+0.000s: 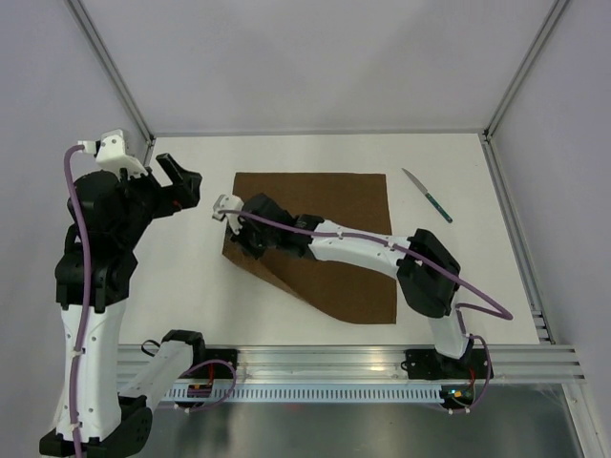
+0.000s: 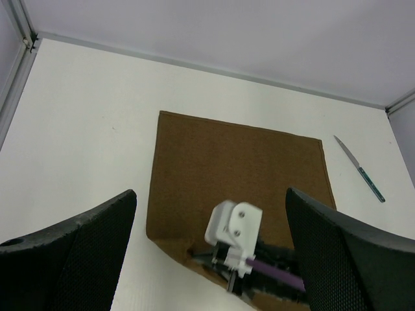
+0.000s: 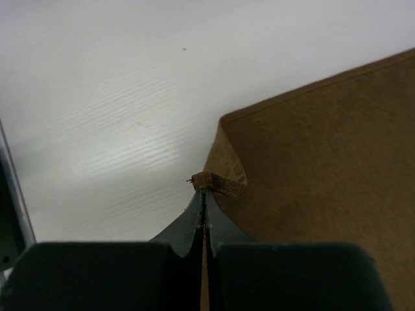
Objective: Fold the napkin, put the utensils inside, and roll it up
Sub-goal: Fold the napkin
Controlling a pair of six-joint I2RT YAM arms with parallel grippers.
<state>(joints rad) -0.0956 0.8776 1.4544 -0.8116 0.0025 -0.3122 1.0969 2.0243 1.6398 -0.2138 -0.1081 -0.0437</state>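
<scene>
Napkin [image 1: 334,205] near-left corner pinched tight in right gripper [image 3: 203,193]; left gripper [image 1: 180,182] hovers left of napkin, fingers spread wide; knife [image 1: 427,195] lies right of napkin.

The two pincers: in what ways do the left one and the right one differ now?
The left pincer is wide open and holds nothing; the right pincer is shut on a corner of the napkin. The left pincer stands left of the napkin, above the table; the right pincer is at the napkin's near-left corner. Both are dark.
</scene>
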